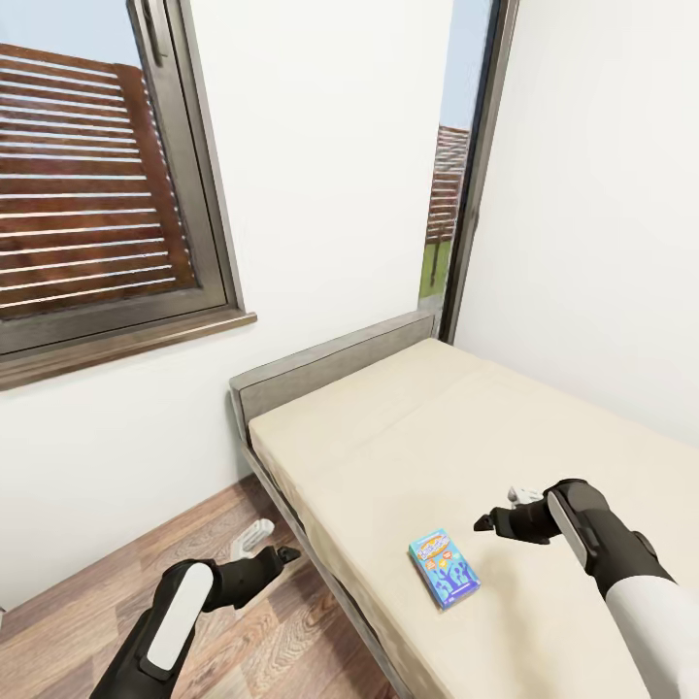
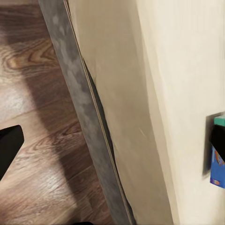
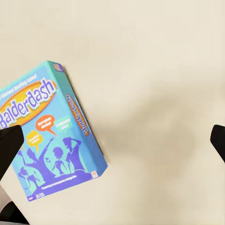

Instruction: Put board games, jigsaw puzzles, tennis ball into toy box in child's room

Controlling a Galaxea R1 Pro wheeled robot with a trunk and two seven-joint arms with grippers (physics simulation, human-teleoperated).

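Right tool (image 1: pixel 500 521), fingers apart, hovers at 2 o'clock of the blue board game (image 1: pixel 444 567) on the bed (image 1: pixel 388 456); a descent here risks missing it. Left tool (image 1: pixel 272 546) spread over floor.

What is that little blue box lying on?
The blue Balderdash game box lies flat on the bare cream mattress of the bed, near its floor-side edge. The right gripper hovers open beside it. Whatever lies directly beneath the box is covered.

My right arm's stretched forward and bent in, right gripper (image 1: pixel 513 513) with fingers spread wide, nothing between them. Left arm's hanging lower on my left, left gripper (image 1: pixel 267 544) open too, also empty.
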